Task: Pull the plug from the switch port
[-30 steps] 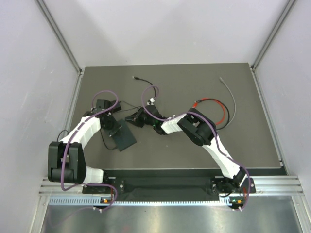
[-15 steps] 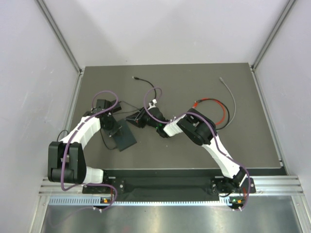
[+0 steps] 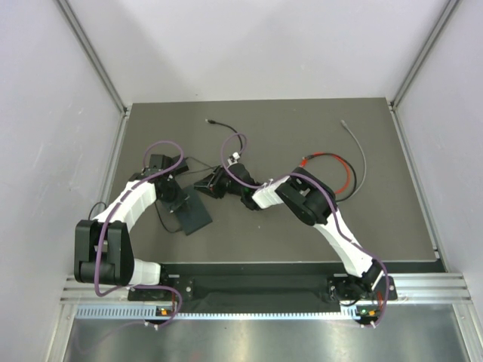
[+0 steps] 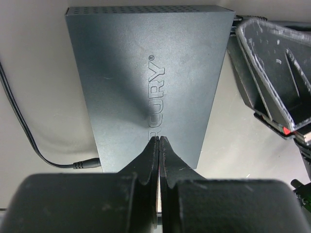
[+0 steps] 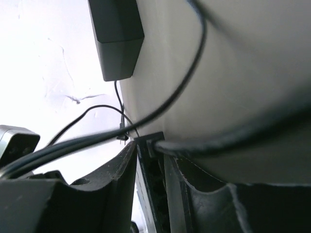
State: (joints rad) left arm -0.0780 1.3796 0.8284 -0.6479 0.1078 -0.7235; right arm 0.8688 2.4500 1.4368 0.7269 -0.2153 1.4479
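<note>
Now the left gripper (image 4: 159,141) is pressed shut onto the switch (image 4: 141,73), set towards the near-left corner of the worktop (image 3: 302,128); the fingers (image 5: 121,184) of the right gripper (image 5: 151,170) have been eased apart about the plug (image 5: 148,143), so a grip cannot be confirmed; release is perhaps meant; one switch, one plug and one adapter brick (image 5: 116,39) are counted.

The one readable mark stands on the matt top of the switch (image 4: 146,58), seen from the left wrist: raised capitals "RCURY" with a small ® sign after the Y, running lengthwise down the box in the same dark grey. The word's beginning is hidden behind the closed tips of the left claw (image 4: 159,141).
</note>
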